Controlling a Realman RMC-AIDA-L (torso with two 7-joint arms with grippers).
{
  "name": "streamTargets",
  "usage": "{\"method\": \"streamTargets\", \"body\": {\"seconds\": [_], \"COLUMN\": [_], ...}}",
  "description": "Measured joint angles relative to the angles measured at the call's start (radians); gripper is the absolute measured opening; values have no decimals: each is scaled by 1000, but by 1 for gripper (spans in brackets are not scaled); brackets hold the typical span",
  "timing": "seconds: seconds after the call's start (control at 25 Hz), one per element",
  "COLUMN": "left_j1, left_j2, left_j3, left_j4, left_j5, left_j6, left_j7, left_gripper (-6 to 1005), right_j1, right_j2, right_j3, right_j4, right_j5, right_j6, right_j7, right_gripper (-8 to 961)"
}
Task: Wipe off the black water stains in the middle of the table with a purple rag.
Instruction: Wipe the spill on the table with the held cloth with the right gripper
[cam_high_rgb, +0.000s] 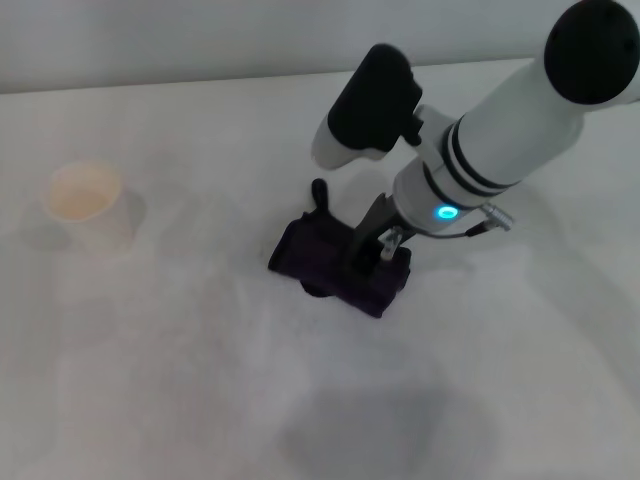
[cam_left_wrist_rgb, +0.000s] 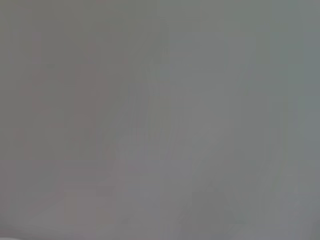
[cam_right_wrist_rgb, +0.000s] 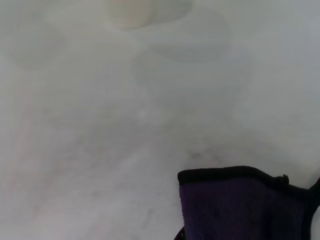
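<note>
Right fingers (cam_high_rgb: 383, 243): pressed down into the top of the purple rag, apparently clamped on a fold of it; exact grip partly hidden by cloth and wrist.
Right gripper (cam_high_rgb: 372, 250): directly over the purple rag, tilted down toward it, cyan ring lit on the wrist just behind.
Right arm: white with black bands, slanting in from the far right side of the purple rag; black housing just beyond the rag's far edge.
Purple rag (cam_high_rgb: 340, 262): very dark, bunched and folded, lying on the table under the gripper; small dark loop tab sticking up at its far left corner. Dark-bound edge and purple weave also in the right wrist view (cam_right_wrist_rgb: 240, 205).
Black water stains: no black blot clearly visible around the purple rag in any view; cannot tell whether covered by the cloth.
Table (cam_high_rgb: 200, 380): wide white top with faint greyish smears left of and nearer than the purple rag; soft grey shadow nearer than the rag. Pale smeared surface beyond the rag's edge in the right wrist view (cam_right_wrist_rgb: 100, 125).
White cup (cam_high_rgb: 88, 205): upright, well apart from the purple rag, to its left. Base seen beyond the rag in the right wrist view (cam_right_wrist_rgb: 131, 12).
Left gripper: not seen in any view; left wrist view plain grey only.
</note>
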Motion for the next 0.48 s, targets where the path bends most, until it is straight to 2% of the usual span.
{"method": "streamTargets", "body": {"seconds": [0.48], "left_j1": [-12], "left_j2": [-2], "left_j3": [0], "left_j4": [9], "left_j5": [0], "left_j6": [2], "left_j7": [-2], "left_gripper": [893], "right_j1": [16], "right_j2": [0], "right_j3": [-68], "right_j4": [51], "right_j5": [195], "right_j6": [-46], "right_j7": [-152], "right_gripper": [91]}}
